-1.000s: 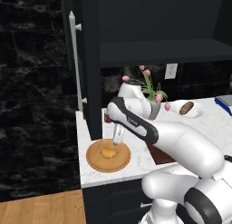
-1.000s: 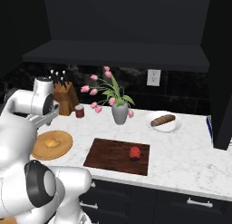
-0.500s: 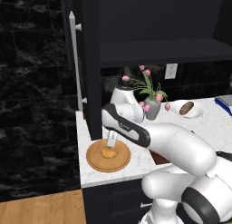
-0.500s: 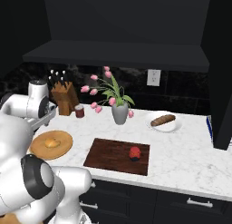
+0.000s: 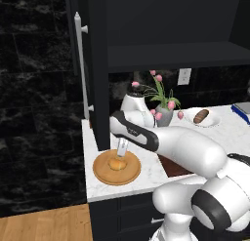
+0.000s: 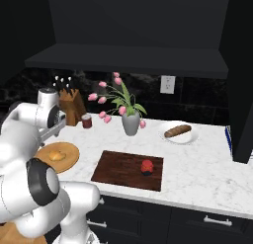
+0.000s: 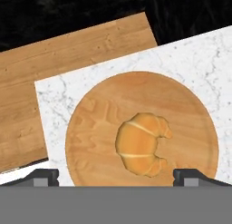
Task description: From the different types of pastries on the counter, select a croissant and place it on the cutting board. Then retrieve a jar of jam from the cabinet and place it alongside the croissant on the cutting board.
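The golden croissant (image 7: 140,143) lies on a round light-wood plate (image 7: 90,123) at the counter's left end. My gripper (image 5: 122,148) hangs open just above the croissant (image 5: 116,164), fingertips (image 7: 43,177) wide apart on either side, touching nothing. The dark cutting board (image 6: 118,171) lies to the right of the plate (image 6: 71,154), with a small red jar (image 6: 147,166) on it. A brown elongated pastry (image 6: 178,131) rests on a white dish farther right. The dark cabinet (image 5: 100,74) rises behind the plate, its door's silver bar handle (image 5: 80,64) at the left.
A vase of pink tulips (image 6: 130,122), a knife block (image 6: 71,108) and a dark maroon cylinder (image 6: 87,121) stand along the back wall. The counter's left edge (image 7: 45,109) drops to wooden floor (image 7: 68,51) close beside the plate.
The hand has shifted slightly left and lowered over the plate; its fingers now hang closer to the croissant. The jaws stay open.
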